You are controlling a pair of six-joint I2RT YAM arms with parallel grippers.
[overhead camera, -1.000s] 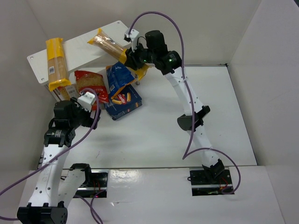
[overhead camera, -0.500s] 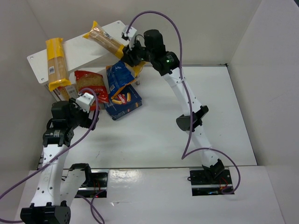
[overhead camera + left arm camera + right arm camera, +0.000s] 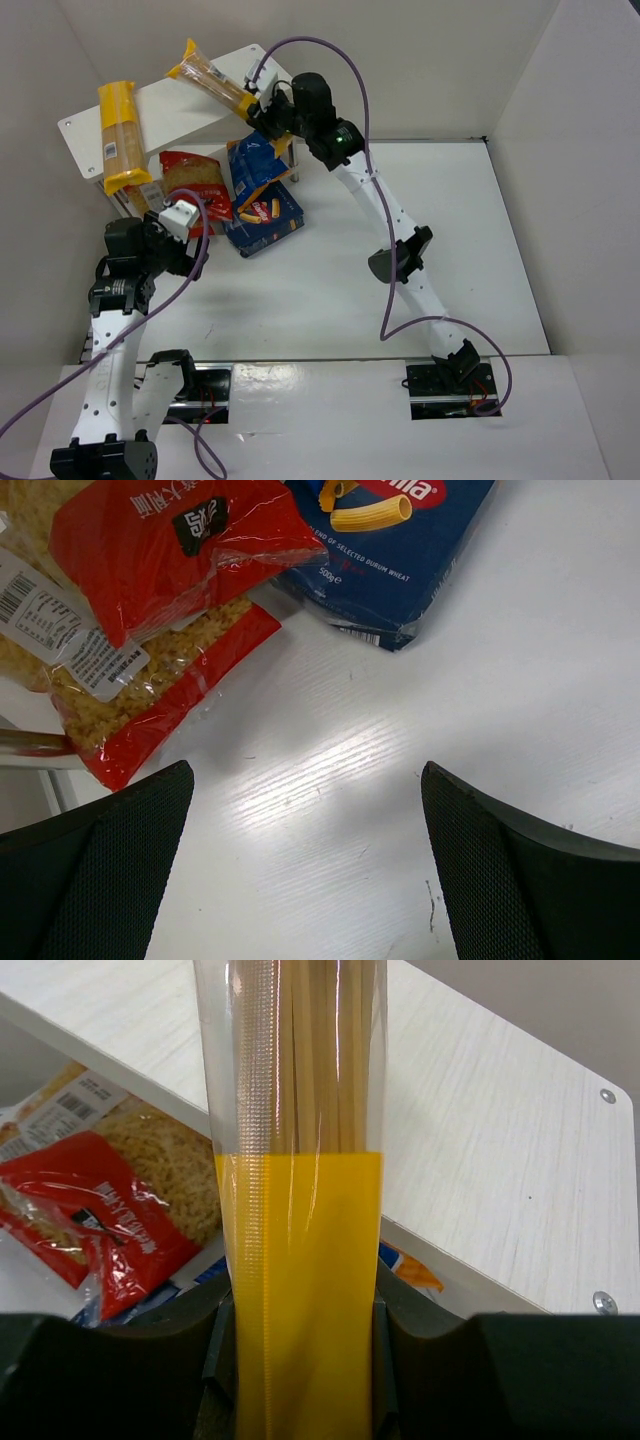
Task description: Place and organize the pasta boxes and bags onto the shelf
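White walls close in a white table (image 3: pixel 330 270), and the shelf (image 3: pixel 180 100) stands at its far left. The right gripper (image 3: pixel 263 108) pinches the yellow end of a spaghetti bag (image 3: pixel 212 82) slanting across the shelf's back. A second bag (image 3: pixel 122 135) lies over the shelf's left end. The red bag (image 3: pixel 188 180), blue bag (image 3: pixel 255 165) and box (image 3: pixel 270 222) wait on the table in front. The left gripper (image 3: pixel 305 810) hangs spread and empty beside the red bag. I would swing the held bag parallel to the second, lower it flat, and let go only once the board carries it. The right wrist view shows the jaws against the yellow band. Only the top view shows the whole slant, and whether the far end touches the board I cannot tell.
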